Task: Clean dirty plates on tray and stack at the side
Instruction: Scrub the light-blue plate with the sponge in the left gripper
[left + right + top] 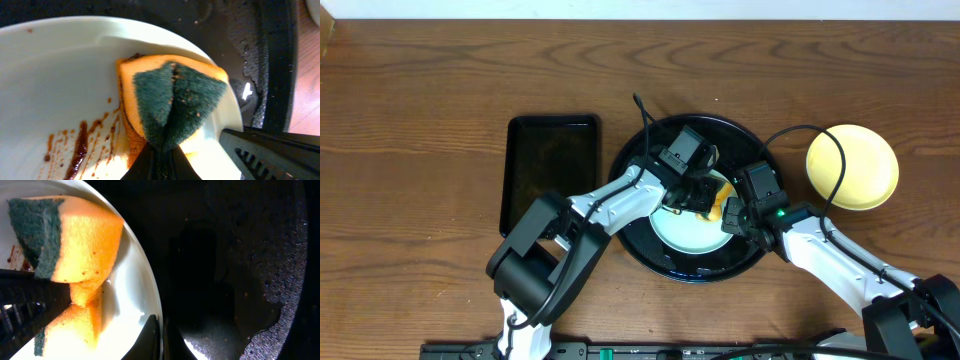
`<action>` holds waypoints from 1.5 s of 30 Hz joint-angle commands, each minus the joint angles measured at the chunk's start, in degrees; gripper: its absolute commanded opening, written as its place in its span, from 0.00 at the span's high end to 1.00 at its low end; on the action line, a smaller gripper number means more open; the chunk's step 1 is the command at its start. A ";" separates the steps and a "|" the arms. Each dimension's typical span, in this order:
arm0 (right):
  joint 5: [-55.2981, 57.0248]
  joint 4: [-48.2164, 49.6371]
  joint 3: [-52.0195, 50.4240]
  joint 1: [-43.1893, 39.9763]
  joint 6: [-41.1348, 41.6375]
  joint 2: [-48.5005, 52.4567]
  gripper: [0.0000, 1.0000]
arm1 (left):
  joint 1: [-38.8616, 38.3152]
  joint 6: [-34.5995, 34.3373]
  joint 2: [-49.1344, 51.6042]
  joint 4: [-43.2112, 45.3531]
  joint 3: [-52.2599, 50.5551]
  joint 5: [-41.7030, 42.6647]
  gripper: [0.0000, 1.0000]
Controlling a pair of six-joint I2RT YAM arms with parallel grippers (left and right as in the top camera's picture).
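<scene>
The large round black tray (708, 272) holds a pale mint-white plate (685, 232) with brown streaks (80, 147) on its face. My left gripper (703, 196) is shut on an orange sponge with a green scouring side (175, 95), which presses on the plate (60, 75) near its rim. My right gripper (728, 216) is shut on the plate's right rim (150, 287), one finger inside and one outside. In the right wrist view the gripper (161, 328) pinches that edge, with the sponge (85, 235) up left. A pale yellow plate (852, 167) lies face down on the table to the right.
A smaller rectangular black tray (550, 165) lies left of the round tray. Wet glossy tray floor (235, 255) lies right of the plate. Cables loop over the tray's far rim and by the yellow plate. Bare brown wood surrounds everything.
</scene>
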 commanded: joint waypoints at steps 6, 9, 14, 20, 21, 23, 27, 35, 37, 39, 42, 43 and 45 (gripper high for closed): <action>0.79 -0.76 -0.26 -0.15 -1.05 -0.07 0.99 | 4.37 -0.48 2.10 -8.63 -0.44 -12.81 0.93; 0.81 -1.03 -0.26 -0.15 -1.05 -0.04 0.99 | 6.75 0.15 1.84 -10.49 -0.39 -12.76 0.93; 2.49 -2.60 -0.26 -0.15 -0.39 -0.04 0.99 | 9.51 0.90 0.85 -14.14 -0.39 -12.74 0.92; 3.61 -3.58 -0.28 -0.17 0.31 -0.04 0.99 | 9.73 5.33 -3.67 -17.07 -0.09 -12.20 0.92; 3.61 -3.58 -0.28 -0.15 0.31 -0.04 0.99 | 9.64 6.21 -5.18 -17.35 -0.07 -11.08 0.93; 3.61 -3.61 -0.28 -0.15 0.28 -0.04 0.99 | 9.35 7.30 -7.76 -17.53 -0.07 -9.07 0.93; 3.61 -3.56 -0.28 -0.15 0.31 -0.04 0.99 | 8.15 7.28 -11.93 -18.18 -0.09 -8.90 0.93; 3.58 -3.58 -0.28 -0.15 0.31 -0.04 0.99 | 3.76 7.26 -10.51 -18.05 -0.52 -8.94 0.92; 3.58 -3.56 -0.28 -0.15 0.33 -0.04 0.99 | 2.23 7.28 -9.66 -17.77 -0.52 -9.35 0.92; 3.58 -3.56 -0.28 -0.15 0.55 -0.04 0.99 | 0.74 7.28 -8.55 -17.25 -0.57 -9.38 0.92; 3.58 -3.61 -0.28 -0.15 0.55 -0.04 0.99 | -0.61 7.26 -6.49 -16.61 -0.59 -9.88 0.92; 3.56 -3.61 -0.28 -0.15 0.55 -0.04 0.99 | -0.83 7.21 -5.66 -16.44 -0.59 -10.47 0.92; 3.56 -3.74 -0.28 -0.15 0.55 -0.04 0.99 | -0.85 7.23 -4.46 -16.41 -0.59 -11.63 0.92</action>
